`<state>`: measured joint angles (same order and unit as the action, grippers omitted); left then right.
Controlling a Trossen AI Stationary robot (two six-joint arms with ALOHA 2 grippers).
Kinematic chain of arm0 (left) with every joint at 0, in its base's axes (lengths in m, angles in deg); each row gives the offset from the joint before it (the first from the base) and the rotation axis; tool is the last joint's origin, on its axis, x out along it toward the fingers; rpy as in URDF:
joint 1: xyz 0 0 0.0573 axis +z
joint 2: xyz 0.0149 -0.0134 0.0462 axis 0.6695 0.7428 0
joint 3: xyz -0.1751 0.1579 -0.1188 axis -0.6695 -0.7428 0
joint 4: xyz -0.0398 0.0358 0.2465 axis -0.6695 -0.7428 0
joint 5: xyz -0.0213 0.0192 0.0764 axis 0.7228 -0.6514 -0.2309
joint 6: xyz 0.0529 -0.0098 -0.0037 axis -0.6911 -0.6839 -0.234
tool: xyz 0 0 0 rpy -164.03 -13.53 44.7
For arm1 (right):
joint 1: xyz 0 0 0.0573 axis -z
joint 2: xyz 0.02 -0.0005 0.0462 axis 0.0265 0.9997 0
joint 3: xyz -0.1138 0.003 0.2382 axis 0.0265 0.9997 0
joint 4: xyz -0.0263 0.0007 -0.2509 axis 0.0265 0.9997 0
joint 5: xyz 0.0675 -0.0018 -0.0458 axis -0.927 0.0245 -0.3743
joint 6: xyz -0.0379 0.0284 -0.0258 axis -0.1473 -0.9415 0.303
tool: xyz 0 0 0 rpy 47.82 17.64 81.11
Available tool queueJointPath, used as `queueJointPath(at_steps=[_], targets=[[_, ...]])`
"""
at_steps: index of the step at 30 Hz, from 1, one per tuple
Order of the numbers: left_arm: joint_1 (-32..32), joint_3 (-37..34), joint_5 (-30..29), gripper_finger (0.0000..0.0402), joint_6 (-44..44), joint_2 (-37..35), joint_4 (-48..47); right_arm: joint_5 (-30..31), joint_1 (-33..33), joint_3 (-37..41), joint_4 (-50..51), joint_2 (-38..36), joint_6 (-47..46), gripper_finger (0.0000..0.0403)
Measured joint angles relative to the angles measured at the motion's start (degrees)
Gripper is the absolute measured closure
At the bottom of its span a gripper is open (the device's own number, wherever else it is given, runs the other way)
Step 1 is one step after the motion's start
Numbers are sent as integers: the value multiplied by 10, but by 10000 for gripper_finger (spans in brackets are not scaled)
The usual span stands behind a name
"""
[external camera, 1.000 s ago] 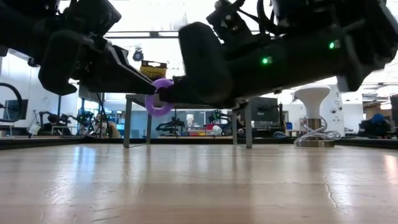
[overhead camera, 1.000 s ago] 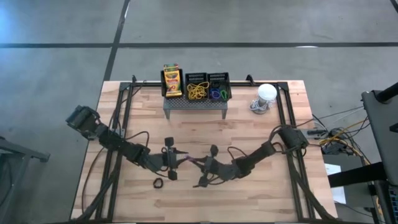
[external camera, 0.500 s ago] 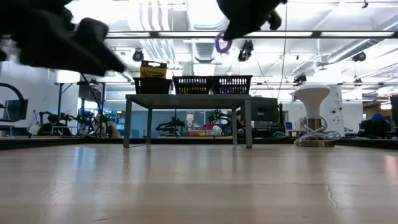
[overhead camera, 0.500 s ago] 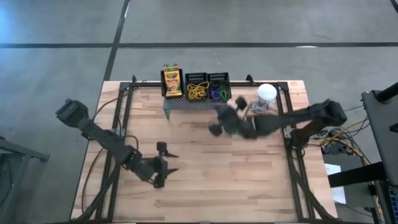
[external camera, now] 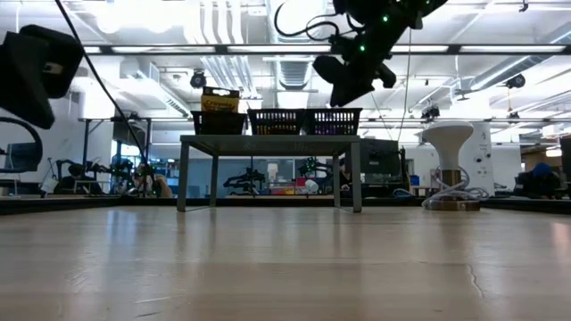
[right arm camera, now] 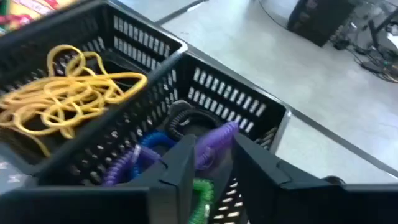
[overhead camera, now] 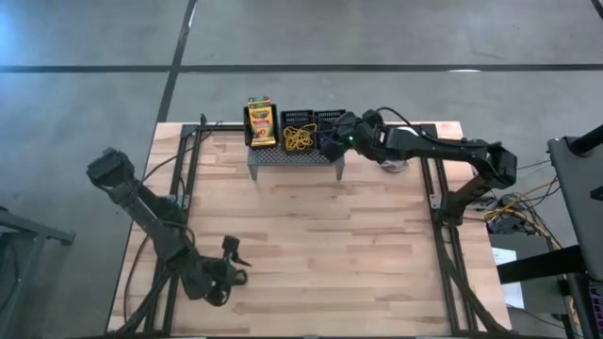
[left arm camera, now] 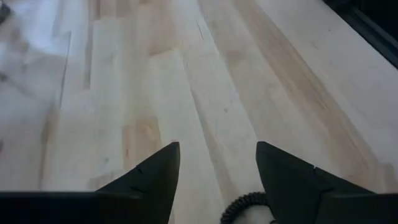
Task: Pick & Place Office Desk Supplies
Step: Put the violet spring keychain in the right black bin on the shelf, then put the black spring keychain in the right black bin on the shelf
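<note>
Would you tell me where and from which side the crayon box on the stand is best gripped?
Probably its top end: the crayon box stands upright, rising above its mesh bin, so come straight down and pinch its flat faces. The right gripper, letting go of a purple loop, hovers over the loop bin.

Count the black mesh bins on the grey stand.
3, in a row on the stand: left bin holding the crayon box, middle bin of yellow loops, right bin under the right gripper.
</note>
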<state>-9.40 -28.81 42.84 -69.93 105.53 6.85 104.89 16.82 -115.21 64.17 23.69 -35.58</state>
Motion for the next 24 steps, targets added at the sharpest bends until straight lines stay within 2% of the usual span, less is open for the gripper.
queueJointPath(at_steps=[6,11,14,18,22,24], targets=[[-3,1,37,186,69,0,-22,4,-17,7,-12,-16,32,233],[-3,48,46,186,152,0,-183,9,-74,12,-61,-68,68,210],[-4,88,53,186,220,0,-296,29,-148,44,-119,-99,90,208],[-4,102,109,186,286,0,-364,57,-277,128,-242,-112,110,213],[-5,67,156,186,321,0,-317,73,-399,216,-403,-72,108,219],[-5,33,150,186,321,0,-236,93,-450,247,-488,-26,111,222]])
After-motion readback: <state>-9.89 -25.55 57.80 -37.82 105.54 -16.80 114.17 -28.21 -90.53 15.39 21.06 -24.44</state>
